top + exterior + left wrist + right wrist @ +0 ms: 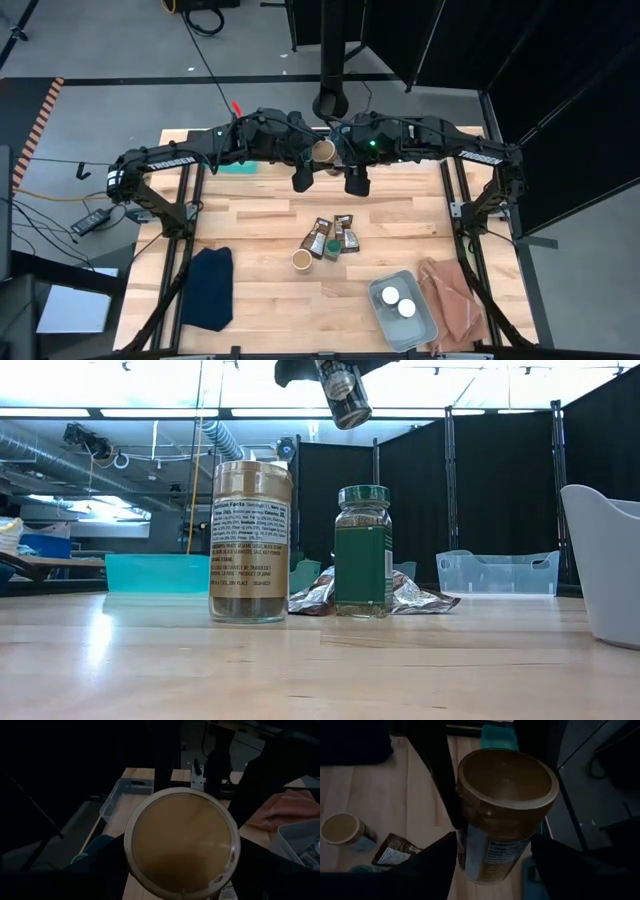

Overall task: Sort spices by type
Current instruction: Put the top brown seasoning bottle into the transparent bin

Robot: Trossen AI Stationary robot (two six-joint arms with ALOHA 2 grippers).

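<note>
A tan-topped spice jar point(323, 150) is held in the air over the table's far middle, tilted in the low view point(343, 398). My right gripper point(494, 842) is shut on it, coming from the right point(350, 165). My left gripper point(305, 165) meets the jar from the left, and the tan lid point(182, 842) fills its wrist view. On the table stand a second tan-topped jar point(301, 260) and a green-lidded jar point(363, 550). Beside them lie brown packets point(346, 232). Two white-lidded jars point(398, 301) sit in a pale bin. My right gripper pinches the tan-topped jar by its labelled body point(492, 855), below the lid, with one finger point(437, 865) on each side. It comes slanting down from the table's right side. The jar is lifted clear of the table and tilted, with its lid leaning toward the left arm.
A teal bin point(238, 167) stands at the far left. A clear bin point(497, 572) stands at the far right. The pale bin point(385, 320) sits near right, next to a crumpled tan sheet point(455, 300). A dark blue cloth point(208, 285) lies near left. Bare wood shows between them.
</note>
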